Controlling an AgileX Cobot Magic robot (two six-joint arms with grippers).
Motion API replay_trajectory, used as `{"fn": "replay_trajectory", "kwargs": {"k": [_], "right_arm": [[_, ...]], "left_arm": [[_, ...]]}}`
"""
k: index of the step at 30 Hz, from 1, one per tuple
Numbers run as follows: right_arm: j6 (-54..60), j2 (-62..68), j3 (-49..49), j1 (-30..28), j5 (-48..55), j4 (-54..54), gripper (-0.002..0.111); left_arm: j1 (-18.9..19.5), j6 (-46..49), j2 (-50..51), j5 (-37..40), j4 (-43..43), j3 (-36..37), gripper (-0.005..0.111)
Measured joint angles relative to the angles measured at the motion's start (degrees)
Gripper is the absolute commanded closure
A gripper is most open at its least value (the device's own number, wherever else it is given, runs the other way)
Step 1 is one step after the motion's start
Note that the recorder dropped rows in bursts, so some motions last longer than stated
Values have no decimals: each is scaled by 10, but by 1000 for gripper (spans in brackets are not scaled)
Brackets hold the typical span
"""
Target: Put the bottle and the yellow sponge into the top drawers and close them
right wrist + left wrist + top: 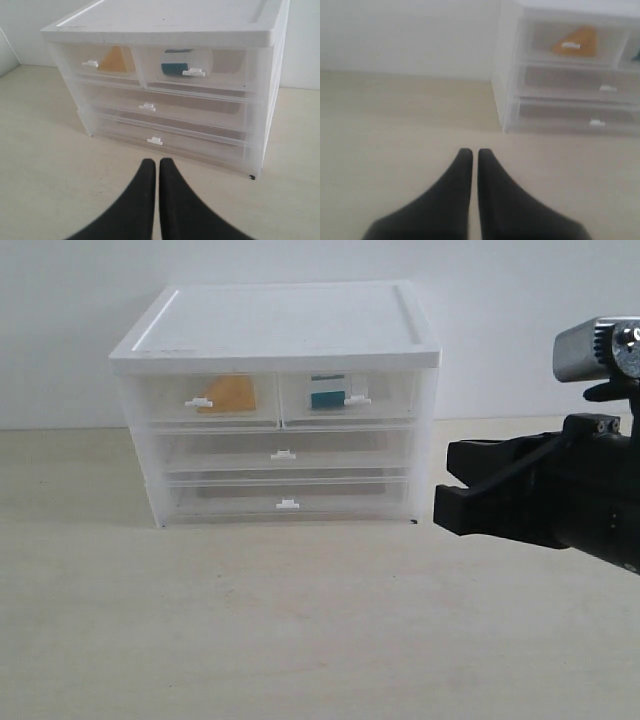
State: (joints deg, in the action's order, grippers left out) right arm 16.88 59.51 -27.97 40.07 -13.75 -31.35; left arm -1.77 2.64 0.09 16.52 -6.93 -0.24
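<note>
A white-topped cabinet (275,325) stands at the back of the table. Both top drawers are pushed in. The yellow sponge (230,395) shows through the left top drawer (200,400). The bottle (328,392), white with a teal label, lies inside the right top drawer (385,395). My right gripper (450,495) hovers to the right of the cabinet, shut and empty. In the right wrist view its fingertips (156,162) point at the cabinet front, with the bottle (175,67) and sponge (115,60) behind their drawer fronts. My left gripper (472,151) is shut and empty, away from the cabinet, with the sponge (577,41) in view.
Two full-width translucent drawers (285,455) (288,502) sit below the top ones, both pushed in. A pale wall rises behind the cabinet. The beige tabletop (250,630) spreads in front of it.
</note>
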Motion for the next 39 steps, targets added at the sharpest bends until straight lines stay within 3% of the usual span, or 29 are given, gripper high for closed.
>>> {"fn": "replay_trajectory", "kwargs": {"k": [5, 33, 39], "right_arm": [[0, 0, 0, 0, 1, 0, 108], [6, -7, 0, -1, 6, 0, 108], [11, -124, 0, -63, 106, 0, 108]], "left_arm": [[0, 0, 0, 28, 1, 0, 103], [0, 0, 0, 29, 3, 0, 103], [0, 0, 0, 29, 3, 0, 103]]}}
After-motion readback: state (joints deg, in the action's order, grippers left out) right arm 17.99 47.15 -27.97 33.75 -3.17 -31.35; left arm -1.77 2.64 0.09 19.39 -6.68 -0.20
